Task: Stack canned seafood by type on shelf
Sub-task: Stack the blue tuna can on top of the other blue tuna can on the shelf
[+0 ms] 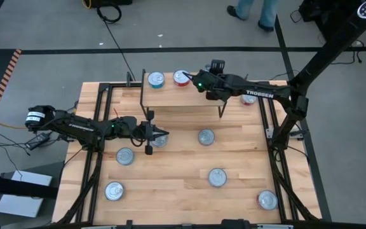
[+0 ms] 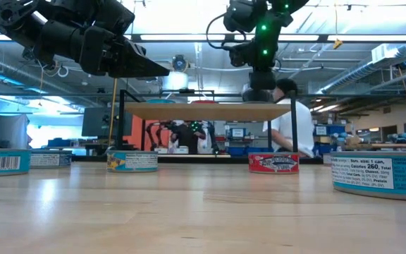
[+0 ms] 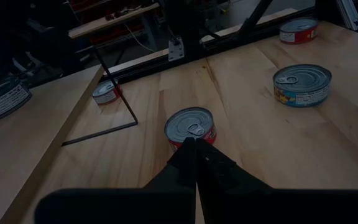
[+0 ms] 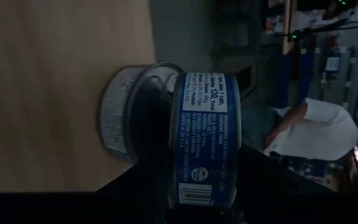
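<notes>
Your right gripper [image 1: 192, 80] is over the back edge of the shelf [image 1: 183, 97], and its fingers are part open around a blue-labelled tin [image 4: 205, 140]. In the right wrist view that tin sits between the two dark fingers with its side label facing the camera; next to it, farther off, is another tin [image 4: 126, 112] on the shelf's wood. Whether the two touch, you cannot tell. The blue-labelled tin is squat and round, so it has no real long axis.

From above, a teal tin [image 1: 155, 79] and a red tin [image 1: 180, 77] already stand side by side on the shelf's back edge, lids up.

Your left gripper [image 1: 164, 134] has its fingers pressed together, holding nothing. It hangs above the table in front of the shelf, its tip just over a red-labelled tin [image 3: 191, 126] that sits flat, lid up, pull tab showing.
</notes>
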You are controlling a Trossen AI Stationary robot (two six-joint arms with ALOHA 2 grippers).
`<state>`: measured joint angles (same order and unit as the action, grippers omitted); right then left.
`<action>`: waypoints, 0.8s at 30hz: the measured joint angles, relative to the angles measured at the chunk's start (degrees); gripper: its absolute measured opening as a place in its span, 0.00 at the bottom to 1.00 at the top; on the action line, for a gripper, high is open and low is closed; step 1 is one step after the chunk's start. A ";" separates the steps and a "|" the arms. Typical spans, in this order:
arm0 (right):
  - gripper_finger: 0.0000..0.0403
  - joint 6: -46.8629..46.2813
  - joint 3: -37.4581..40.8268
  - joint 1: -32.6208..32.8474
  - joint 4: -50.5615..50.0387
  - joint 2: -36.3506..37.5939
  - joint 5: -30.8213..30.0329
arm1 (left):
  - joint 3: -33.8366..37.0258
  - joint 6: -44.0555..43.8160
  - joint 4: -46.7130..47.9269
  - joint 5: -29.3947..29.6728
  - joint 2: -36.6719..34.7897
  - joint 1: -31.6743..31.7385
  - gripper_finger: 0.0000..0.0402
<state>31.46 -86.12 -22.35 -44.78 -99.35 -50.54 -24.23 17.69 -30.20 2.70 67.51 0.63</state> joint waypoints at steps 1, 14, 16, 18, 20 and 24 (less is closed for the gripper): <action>0.42 0.02 0.24 -0.02 0.17 0.00 0.36 | 0.00 0.00 0.00 0.00 0.00 0.01 0.01; 0.57 -0.87 0.63 0.14 0.24 0.00 4.80 | 0.00 0.00 0.06 0.00 0.00 0.01 0.01; 0.60 -0.87 0.63 0.14 0.47 0.00 5.66 | 0.00 0.02 0.15 0.00 -0.01 0.01 0.01; 0.62 -0.87 0.63 0.02 1.12 0.00 5.87 | 0.00 0.00 0.15 0.00 0.00 0.01 0.01; 0.64 -0.87 0.63 -0.29 2.00 0.00 6.05 | 0.00 0.02 0.15 0.00 0.00 0.01 0.01; 0.66 -1.57 0.63 -1.37 3.61 0.00 6.50 | 0.00 0.02 0.17 -0.87 0.00 0.01 0.01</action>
<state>29.90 -85.49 -23.72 -41.17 -99.35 -44.03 -24.23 17.71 -30.02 1.82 67.51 0.64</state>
